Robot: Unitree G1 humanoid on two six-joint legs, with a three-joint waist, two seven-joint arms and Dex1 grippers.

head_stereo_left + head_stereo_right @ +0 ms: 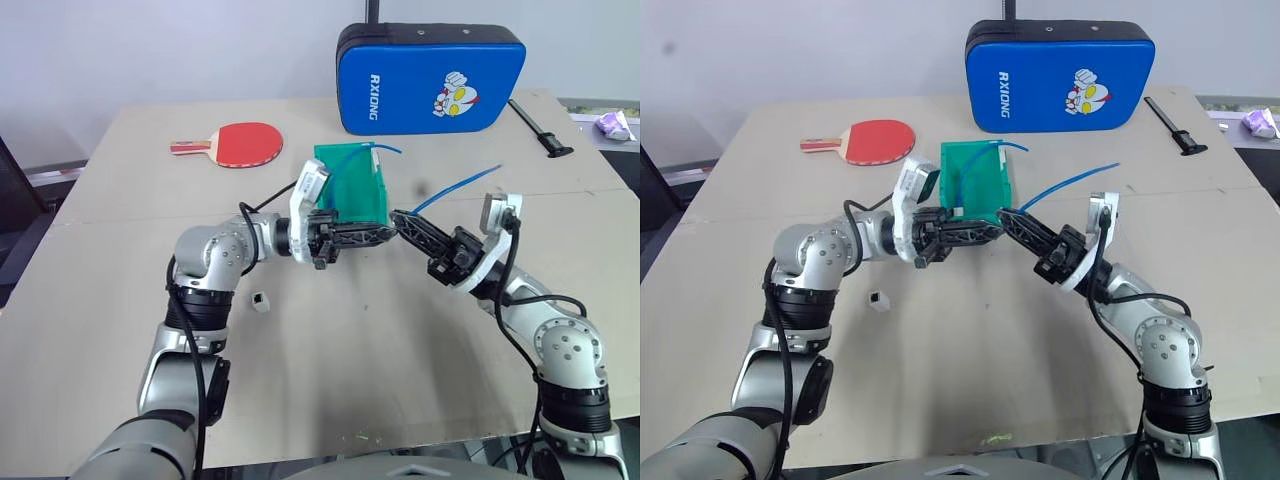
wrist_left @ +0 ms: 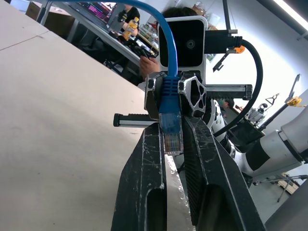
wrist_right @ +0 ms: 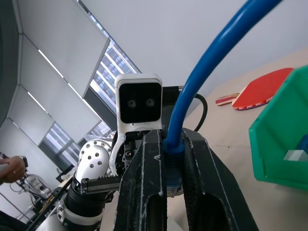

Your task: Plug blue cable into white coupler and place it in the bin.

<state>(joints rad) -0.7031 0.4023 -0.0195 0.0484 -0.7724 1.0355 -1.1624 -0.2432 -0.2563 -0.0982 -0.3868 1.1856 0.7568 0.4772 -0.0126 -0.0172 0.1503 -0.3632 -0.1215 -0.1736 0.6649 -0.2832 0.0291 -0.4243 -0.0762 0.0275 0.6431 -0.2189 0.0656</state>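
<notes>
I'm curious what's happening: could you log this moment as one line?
left gripper: shut on blue cable plug | right gripper: shut on blue cable | white coupler: on table, unplugged

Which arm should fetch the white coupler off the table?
Left, likely: the small white plastic cube coupler lies beside the left arm, far from the right. The left end effector and right end effector are shut on the thin blue cable, so the right can keep it.
</notes>
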